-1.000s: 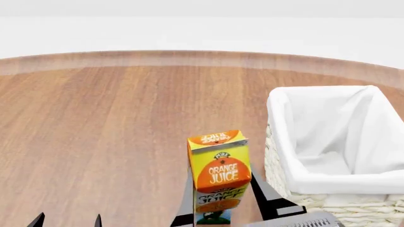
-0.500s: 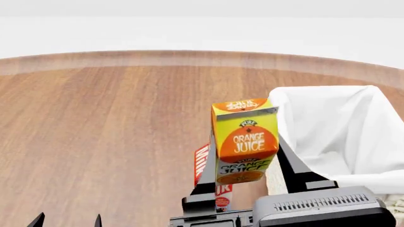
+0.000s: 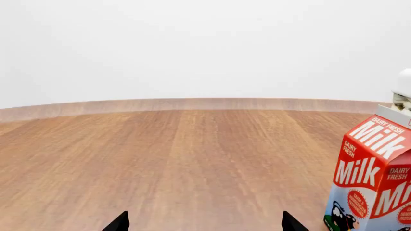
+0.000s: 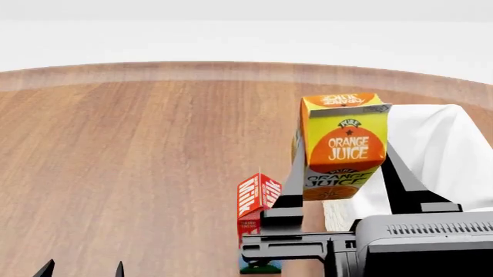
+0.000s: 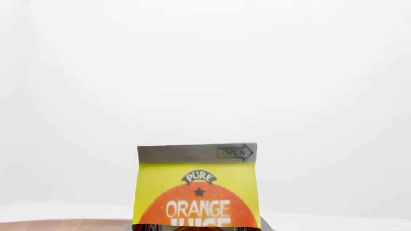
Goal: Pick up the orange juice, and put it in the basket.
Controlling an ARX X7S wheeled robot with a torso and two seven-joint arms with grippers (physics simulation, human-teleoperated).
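The orange juice (image 4: 343, 147) stands upright, its long axis vertical, clamped low on its body between the two fingers of the right tool (image 4: 347, 193), one finger on each side of the carton. It hangs lifted clear of the counter (image 4: 138, 150), with the gable top above the tool and the label facing back toward the robot. In the right wrist view the orange juice (image 5: 197, 187) fills the low centre against a blank wall, so nothing is in its way ahead.

What the coming move turns on is the basket (image 4: 447, 156): it lies just to the right of the held carton and slightly beyond it, with its white liner showing past the carton's right edge. The carton appears to be at or above rim height, near the basket's near-left corner, though not yet over the opening, I judge. A short carry to the right and forward should bring it above the liner before lowering.

The milk carton (image 4: 257, 203) stands on the counter below and left of the right tool, apart from it. The left tool (image 3: 202, 222) is well to the left, low, its tips spread wide and holding nothing; the right arm is plainly the nearer one.
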